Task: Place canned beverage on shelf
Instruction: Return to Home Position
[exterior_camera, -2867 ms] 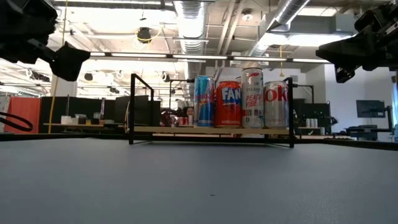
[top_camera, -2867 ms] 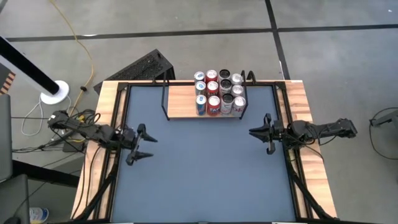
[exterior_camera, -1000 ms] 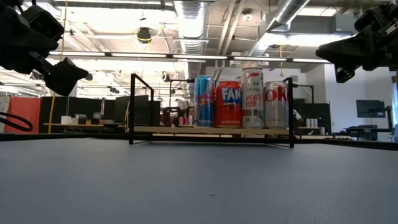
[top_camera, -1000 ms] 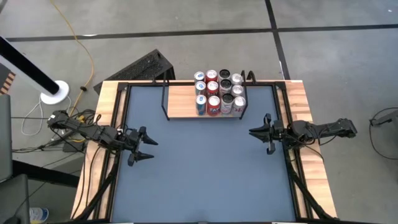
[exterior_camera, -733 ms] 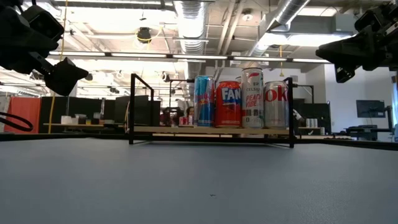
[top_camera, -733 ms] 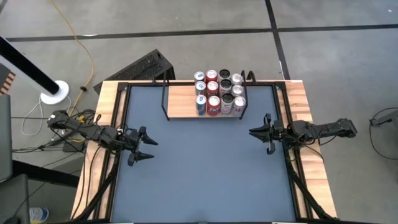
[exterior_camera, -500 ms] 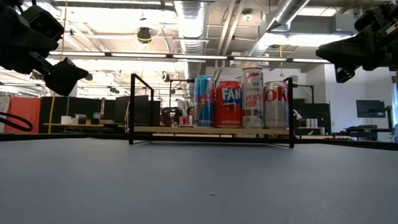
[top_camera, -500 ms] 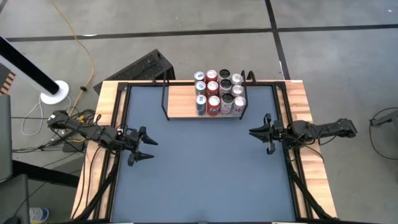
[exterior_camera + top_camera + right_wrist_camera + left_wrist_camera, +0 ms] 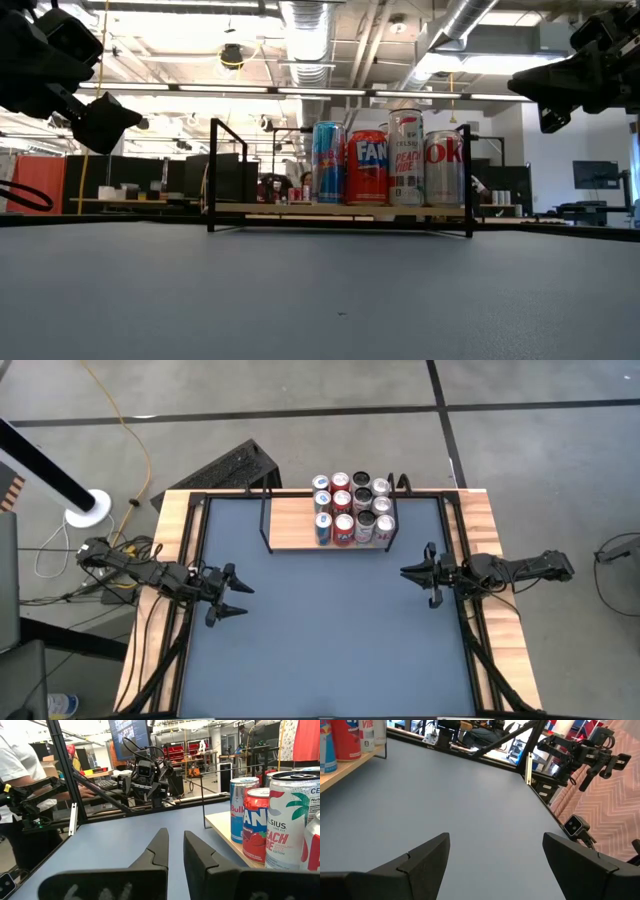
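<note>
Since almost three seconds ago the left arm has dipped a little, and its tip sits lower in the low view; over the last second nothing has shifted.

The left end effector (image 9: 241, 599) hangs above the left side of the desk (image 9: 320, 660), close to the left rim, pointing toward the middle. Its fingers are spread wide and hold nothing.

At the far middle of the desk stands the shelf (image 9: 291, 536), with the left part of its light-wood board bare. Twelve cans stand upright on its right part, in four columns of three. From the left these are the blue cans (image 9: 322, 501), the red cans (image 9: 342, 500), a column of three dark-topped cans, and the silver cans (image 9: 382, 505) just inside the right wire frame.

The right end effector (image 9: 405, 571) hangs above the right side of the desk, just in front of the shelf's right end, pointing toward the middle. Its fingers are drawn together with only a narrow slit between them, and grip nothing.
</note>
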